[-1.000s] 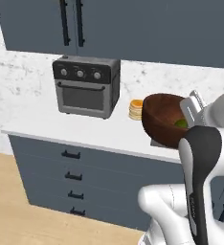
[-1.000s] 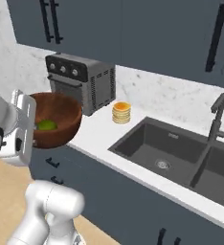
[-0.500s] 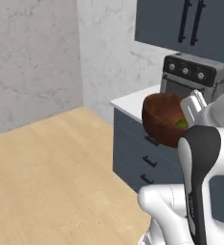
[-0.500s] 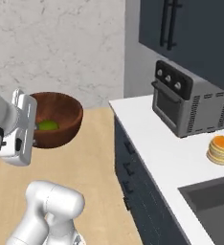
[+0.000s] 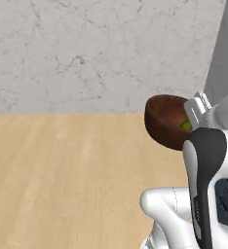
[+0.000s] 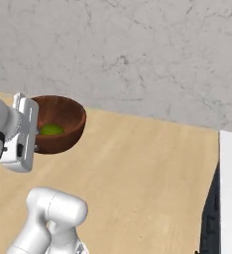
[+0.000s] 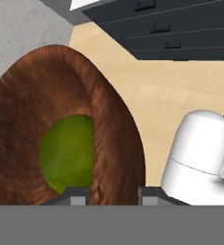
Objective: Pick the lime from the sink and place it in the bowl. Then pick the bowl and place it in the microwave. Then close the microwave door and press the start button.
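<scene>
The bowl (image 6: 58, 124) is pinched by its wall between the fingers (image 7: 75, 196) and carried level, so the lime (image 6: 51, 130) is kept inside.

A grey marbled wall (image 5: 86, 53) meets a light wooden floor (image 5: 62, 180).

Matt wood-grain bowl (image 7: 51, 95), wooden floor (image 5: 62, 170)

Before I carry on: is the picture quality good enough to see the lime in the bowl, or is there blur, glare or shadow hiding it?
Left base view: sharp, flat lighting, the lime only a sliver behind the bowl rim. Right base view: no glare, the lime sits shaded inside but clear. Hand view: very close, the bowl wall looms stretched, half the lime hidden behind it; the gripper straddles the rim.
</scene>
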Robot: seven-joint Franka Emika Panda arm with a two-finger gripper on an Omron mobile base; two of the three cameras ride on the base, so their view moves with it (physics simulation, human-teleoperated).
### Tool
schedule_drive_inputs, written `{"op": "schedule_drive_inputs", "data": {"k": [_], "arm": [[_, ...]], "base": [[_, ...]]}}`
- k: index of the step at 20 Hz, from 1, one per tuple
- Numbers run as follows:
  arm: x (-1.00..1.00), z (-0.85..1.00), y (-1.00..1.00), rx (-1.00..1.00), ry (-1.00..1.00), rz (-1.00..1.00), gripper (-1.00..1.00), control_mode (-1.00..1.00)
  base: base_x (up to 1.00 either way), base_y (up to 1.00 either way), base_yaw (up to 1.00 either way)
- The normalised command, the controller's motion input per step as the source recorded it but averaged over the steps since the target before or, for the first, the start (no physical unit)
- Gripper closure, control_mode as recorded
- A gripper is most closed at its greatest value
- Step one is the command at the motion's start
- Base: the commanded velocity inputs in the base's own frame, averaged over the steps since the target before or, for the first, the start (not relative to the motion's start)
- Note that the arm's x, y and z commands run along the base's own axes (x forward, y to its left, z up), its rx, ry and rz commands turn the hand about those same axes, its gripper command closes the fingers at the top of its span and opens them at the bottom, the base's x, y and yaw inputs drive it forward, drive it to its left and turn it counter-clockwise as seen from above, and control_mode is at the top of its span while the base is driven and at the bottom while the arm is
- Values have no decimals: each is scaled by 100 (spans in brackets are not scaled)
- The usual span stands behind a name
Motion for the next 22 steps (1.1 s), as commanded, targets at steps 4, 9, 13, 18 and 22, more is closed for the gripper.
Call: {"op": "schedule_drive_inputs", "data": {"k": [4, 9, 13, 18, 22], "arm": [[0, 0, 0, 0, 0, 0, 100, 100], [0, 0, 0, 0, 0, 0, 100, 100], [0, 0, 0, 0, 0, 0, 100, 100], [0, 0, 0, 0, 0, 0, 100, 100], [0, 0, 0, 0, 0, 0, 100, 100]], "base": [[4, 39, 88], [3, 31, 91], [3, 25, 93], [5, 17, 94], [5, 12, 94]]}}
